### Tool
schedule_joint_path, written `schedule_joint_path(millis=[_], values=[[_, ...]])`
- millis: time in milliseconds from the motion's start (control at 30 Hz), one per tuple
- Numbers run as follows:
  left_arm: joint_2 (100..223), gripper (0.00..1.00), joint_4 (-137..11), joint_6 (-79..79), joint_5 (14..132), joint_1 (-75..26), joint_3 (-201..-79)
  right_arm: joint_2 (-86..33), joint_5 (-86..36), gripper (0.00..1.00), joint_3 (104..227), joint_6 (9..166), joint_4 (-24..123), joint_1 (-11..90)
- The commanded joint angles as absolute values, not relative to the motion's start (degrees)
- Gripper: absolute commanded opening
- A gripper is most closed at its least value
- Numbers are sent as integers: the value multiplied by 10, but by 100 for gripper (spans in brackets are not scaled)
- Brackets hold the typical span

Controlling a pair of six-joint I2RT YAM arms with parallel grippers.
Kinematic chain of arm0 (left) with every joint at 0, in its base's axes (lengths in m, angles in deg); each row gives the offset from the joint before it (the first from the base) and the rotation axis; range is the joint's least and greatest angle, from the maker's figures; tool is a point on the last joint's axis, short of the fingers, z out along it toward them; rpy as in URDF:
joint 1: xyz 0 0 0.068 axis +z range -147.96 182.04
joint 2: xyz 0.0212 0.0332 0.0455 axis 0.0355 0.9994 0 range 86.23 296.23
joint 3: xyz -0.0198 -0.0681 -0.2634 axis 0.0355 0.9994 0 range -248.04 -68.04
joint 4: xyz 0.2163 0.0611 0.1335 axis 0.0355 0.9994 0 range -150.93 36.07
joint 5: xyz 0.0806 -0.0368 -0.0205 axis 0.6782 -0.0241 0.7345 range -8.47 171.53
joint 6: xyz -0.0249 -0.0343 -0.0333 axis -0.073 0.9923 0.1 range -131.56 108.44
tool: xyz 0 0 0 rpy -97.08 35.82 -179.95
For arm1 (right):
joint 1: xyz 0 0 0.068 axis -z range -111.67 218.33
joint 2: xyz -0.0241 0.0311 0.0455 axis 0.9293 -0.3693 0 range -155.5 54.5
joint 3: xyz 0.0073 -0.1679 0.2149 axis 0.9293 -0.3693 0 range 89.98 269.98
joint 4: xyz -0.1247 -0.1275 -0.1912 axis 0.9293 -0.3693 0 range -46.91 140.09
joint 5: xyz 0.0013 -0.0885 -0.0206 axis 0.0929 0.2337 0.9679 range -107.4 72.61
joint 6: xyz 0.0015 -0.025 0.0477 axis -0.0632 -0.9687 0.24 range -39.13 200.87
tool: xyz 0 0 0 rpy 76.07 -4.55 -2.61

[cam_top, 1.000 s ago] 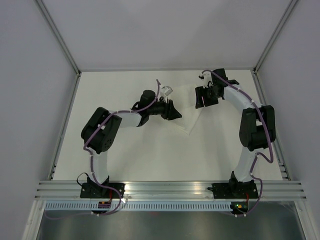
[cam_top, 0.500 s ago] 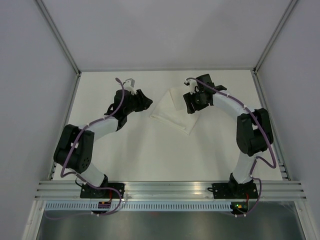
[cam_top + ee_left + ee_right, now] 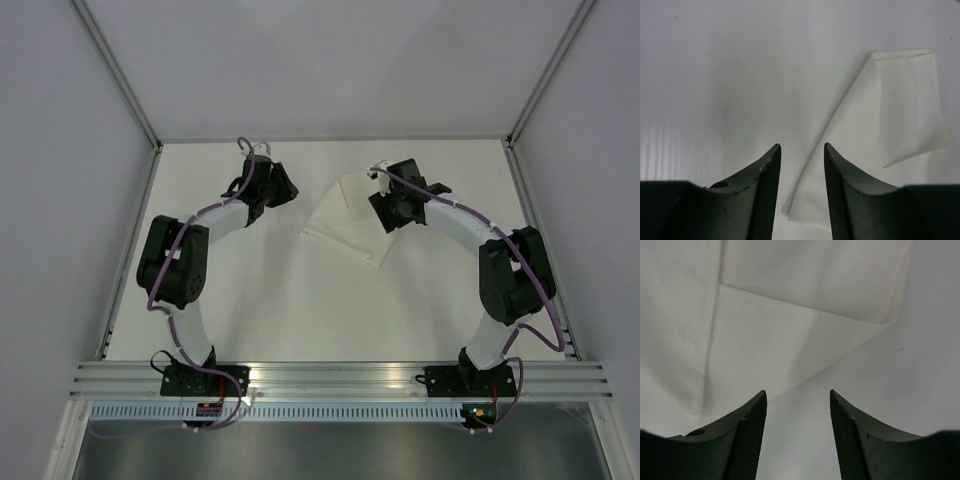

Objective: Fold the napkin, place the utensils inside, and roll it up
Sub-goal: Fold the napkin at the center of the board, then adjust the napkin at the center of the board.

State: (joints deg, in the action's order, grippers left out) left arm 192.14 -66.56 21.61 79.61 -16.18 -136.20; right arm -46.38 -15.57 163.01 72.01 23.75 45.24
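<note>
Lying flat on the far middle of the white tabletop, the napkin is a thin white cloth folded into an uneven four-sided patch, between the two arms. Its folded layers overlap. In the left wrist view the napkin narrows to a far corner, where a flap is turned over and shows as a paler panel with a straight crease down its side. In the right wrist view the cloth shows an upper layer ending in a straight edge over a lower one, with a second crease running lengthwise on the left. The left tool stands near the cloth's left edge, its fingers spread with nothing between them. The right tool hangs over the cloth's right edge, its fingers likewise spread and empty.
</note>
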Motion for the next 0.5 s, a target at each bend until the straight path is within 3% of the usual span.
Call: schedule_joint_path(millis=[0, 467], values=[[1980, 45, -623, 226, 772, -162, -1426, -455, -115, 58, 1613, 710, 247, 489], [2052, 38, -615, 284, 784, -198, -1435, -511, -100, 36, 1599, 687, 282, 551]])
